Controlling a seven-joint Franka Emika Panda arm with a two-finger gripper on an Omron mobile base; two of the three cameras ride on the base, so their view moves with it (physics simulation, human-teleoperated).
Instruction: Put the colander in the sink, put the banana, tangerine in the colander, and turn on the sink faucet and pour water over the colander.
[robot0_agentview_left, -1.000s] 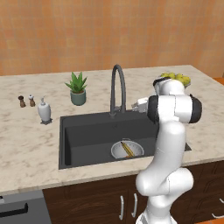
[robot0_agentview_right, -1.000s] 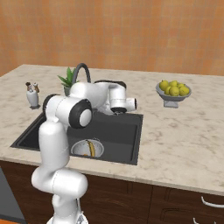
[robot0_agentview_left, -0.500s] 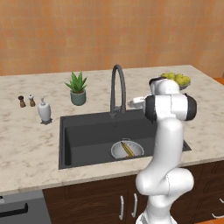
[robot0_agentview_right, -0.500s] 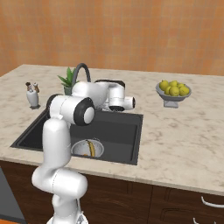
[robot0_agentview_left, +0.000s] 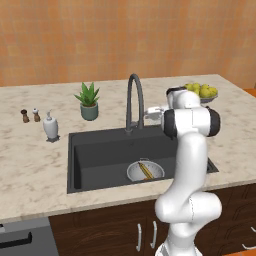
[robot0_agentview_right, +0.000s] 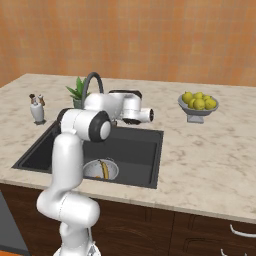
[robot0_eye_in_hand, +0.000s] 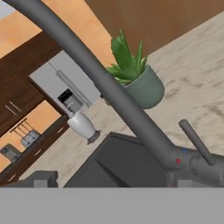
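Observation:
The silver colander (robot0_agentview_left: 145, 171) sits at the front right of the dark sink (robot0_agentview_left: 95, 150), with the yellow banana (robot0_agentview_left: 145, 170) lying in it; both also appear as colander (robot0_agentview_right: 100, 170) and banana (robot0_agentview_right: 104, 170). I cannot make out the tangerine. The dark gooseneck sink faucet (robot0_agentview_left: 134, 100) rises behind the basin. My gripper (robot0_agentview_left: 151, 114) hovers just right of the faucet's base, open and holding nothing. In the hand view the faucet neck (robot0_eye_in_hand: 109, 87) crosses diagonally, its lever (robot0_eye_in_hand: 197, 142) stands close by at the right, and my gripper (robot0_eye_in_hand: 109, 181) spreads wide. No water shows.
A potted plant (robot0_agentview_left: 88, 100), a white soap bottle (robot0_agentview_left: 50, 126) and two small shakers (robot0_agentview_left: 30, 115) stand left of the faucet. A grey bowl of yellow-green fruit (robot0_agentview_left: 202, 92) sits at the counter's far right.
My hand has crept a little left and up, closer to the faucet base. Its jaws stay open.

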